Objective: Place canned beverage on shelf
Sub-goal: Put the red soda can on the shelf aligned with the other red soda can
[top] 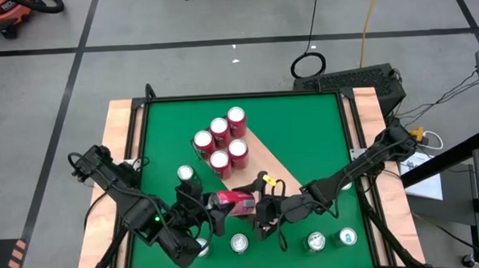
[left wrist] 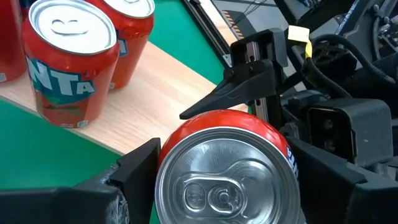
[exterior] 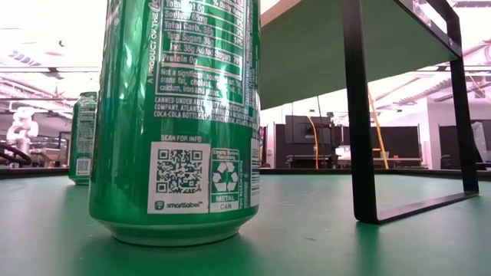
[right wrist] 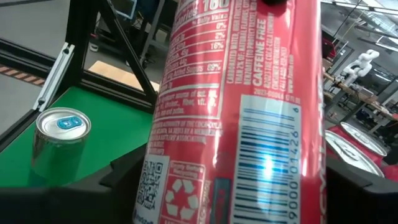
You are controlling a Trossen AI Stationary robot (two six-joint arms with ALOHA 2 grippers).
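— Green felt covers the table (top: 161,130), and the shelf (top: 261,161), that pale wood board, runs slantwise over it. Starting from the left: what's the left gripper (top: 204,208) doing?

— It's closed on a red can (top: 233,202) lying on its side, held over the near end of the shelf. From its own wrist camera the can's silver top faces the lens with a dark finger (left wrist: 134,168) pressed on either flank.

— And to the right of that?

— The right gripper (top: 268,210) is right up against the other end of the same can. Its wrist view is filled with the can's label between its fingers, so I'd say it's clamped on too, or nearly.

— So a handover?

— Looks like it to me, from left arm to right, mid-air. Five red cans (top: 222,141) already stand on the far part of the board.

— What's next, then?

— I'd guess the left has to let go once the right grip is firm, then the can needs turning upright and setting beside the cluster without knocking it. Several cans (top: 315,242) stand on the felt along the near edge
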